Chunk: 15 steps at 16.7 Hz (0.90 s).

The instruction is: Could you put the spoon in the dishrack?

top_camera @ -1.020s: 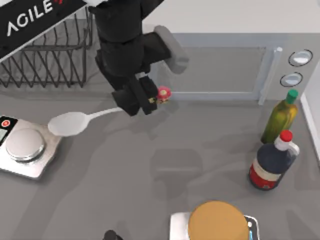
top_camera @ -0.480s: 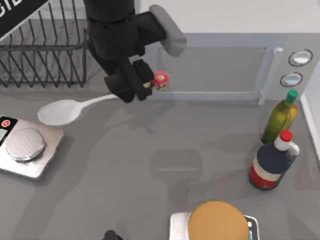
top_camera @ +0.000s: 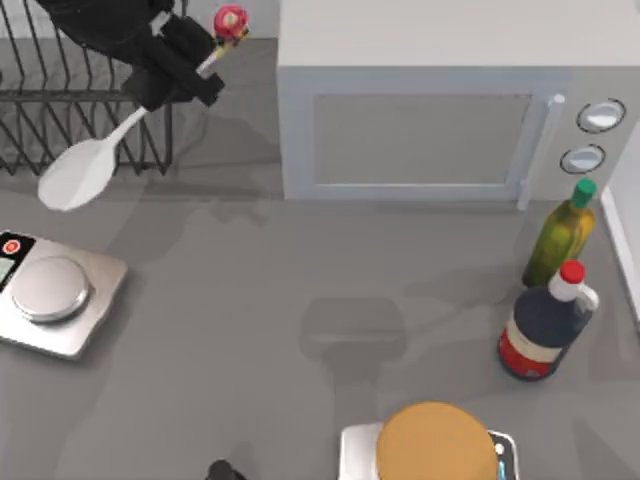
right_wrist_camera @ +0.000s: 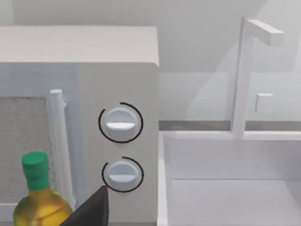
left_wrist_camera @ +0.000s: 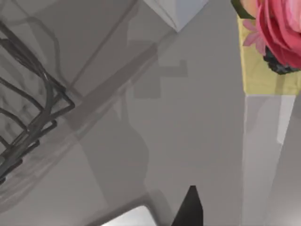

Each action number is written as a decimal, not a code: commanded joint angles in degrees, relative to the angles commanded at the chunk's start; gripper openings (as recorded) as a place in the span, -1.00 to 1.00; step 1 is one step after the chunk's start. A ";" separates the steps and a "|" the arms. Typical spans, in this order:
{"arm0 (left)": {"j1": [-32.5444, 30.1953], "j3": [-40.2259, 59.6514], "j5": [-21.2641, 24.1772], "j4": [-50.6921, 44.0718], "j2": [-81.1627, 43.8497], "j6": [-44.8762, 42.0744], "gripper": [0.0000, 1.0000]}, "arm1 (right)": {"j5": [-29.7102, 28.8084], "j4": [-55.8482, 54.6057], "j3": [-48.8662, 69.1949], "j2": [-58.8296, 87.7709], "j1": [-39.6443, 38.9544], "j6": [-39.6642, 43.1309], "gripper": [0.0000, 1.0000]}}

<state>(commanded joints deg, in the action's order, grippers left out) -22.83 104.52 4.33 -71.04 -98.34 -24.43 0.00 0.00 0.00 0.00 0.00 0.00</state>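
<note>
Carrying the spoon (top_camera: pixel 95 165) toward the dishrack (top_camera: pixel 60 95); catalogue taken with the dishrack as landmark.

- Left gripper (top_camera: pixel 180 72): above the dishrack's front right corner, jaws closed on the spoon's handle, just below the red-pink knob (top_camera: pixel 231 20).
- Spoon: off the table, slanted; knob beyond the dishrack's right end, white bowl hanging in front of the front bars, outside the basket. Not yet over the interior.
- Dishrack: black wire bars at the table's back left; bars and a corner also in the left wrist view (left_wrist_camera: pixel 33 117).
- Right gripper: a dark tip at the edge of the right wrist view (right_wrist_camera: pixel 91 212), far from the dishrack, facing the microwave's (top_camera: pixel 440 110) dials; jaw state not determinable.
- Scale (top_camera: pixel 50 295): in front of the dishrack, nearer the front than the spoon's bowl.
- Bottles: green-capped (top_camera: pixel 560 235) and red-capped (top_camera: pixel 545 325), far right of the dishrack, in front of the microwave's right end.
- Round tan item (top_camera: pixel 435 445): far in front, on a second scale; probably bread, hard to confirm.

Hazards, as judged:
- Bowl catching the front bars if moved inward without more height; handle twisting in the grip.
- Grip near the knob end leaves a long overhang; possible swing or slip.
- Early release would drop the spoon outside the dishrack.
</note>
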 joint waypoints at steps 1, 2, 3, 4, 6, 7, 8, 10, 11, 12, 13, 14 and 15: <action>2.58 -3.20 0.57 4.64 3.46 1.82 -1.00 | 0.00 0.00 0.00 0.00 0.00 0.00 1.00; 5.29 -6.62 1.16 9.62 7.08 3.72 -1.00 | 0.00 0.00 0.00 0.00 0.00 0.00 1.00; 8.09 -10.16 1.76 14.82 10.85 5.67 -1.00 | 0.00 0.00 0.00 0.00 0.00 0.00 1.00; 10.93 -13.78 2.37 20.17 14.74 7.65 -1.00 | 0.00 0.00 0.00 0.00 0.00 0.00 1.00; 16.62 -20.97 3.60 30.91 22.77 11.59 -1.00 | 0.00 0.00 0.00 0.00 0.00 0.00 1.00; 19.37 -24.41 4.21 36.03 26.82 13.51 -1.00 | 0.00 0.00 0.00 0.00 0.00 0.00 1.00; 22.00 -27.65 4.81 40.76 30.79 15.36 -1.00 | 0.00 0.00 0.00 0.00 0.00 0.00 1.00; 26.74 -33.33 5.92 48.69 38.07 18.77 -1.00 | 0.00 0.00 0.00 0.00 0.00 0.00 1.00; 28.74 -35.68 6.41 51.79 41.11 20.25 -1.00 | 0.00 0.00 0.00 0.00 0.00 0.00 1.00; 30.41 -37.60 6.82 54.24 43.52 21.51 -1.00 | 0.00 0.00 0.00 0.00 0.00 0.00 1.00; 31.72 -39.08 7.15 56.09 45.34 22.53 -1.00 | 0.00 0.00 0.00 0.00 0.00 0.00 1.00; 32.64 -40.10 7.39 57.35 46.58 23.25 -1.00 | 0.00 0.00 0.00 0.00 0.00 0.00 1.00; 33.14 -40.64 7.51 58.01 47.23 23.65 -1.00 | 0.00 0.00 0.00 0.00 0.00 0.00 1.00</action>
<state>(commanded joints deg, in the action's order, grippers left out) 10.30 63.88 11.84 -13.02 -51.11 -0.78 0.00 0.00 0.00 0.00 0.00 0.00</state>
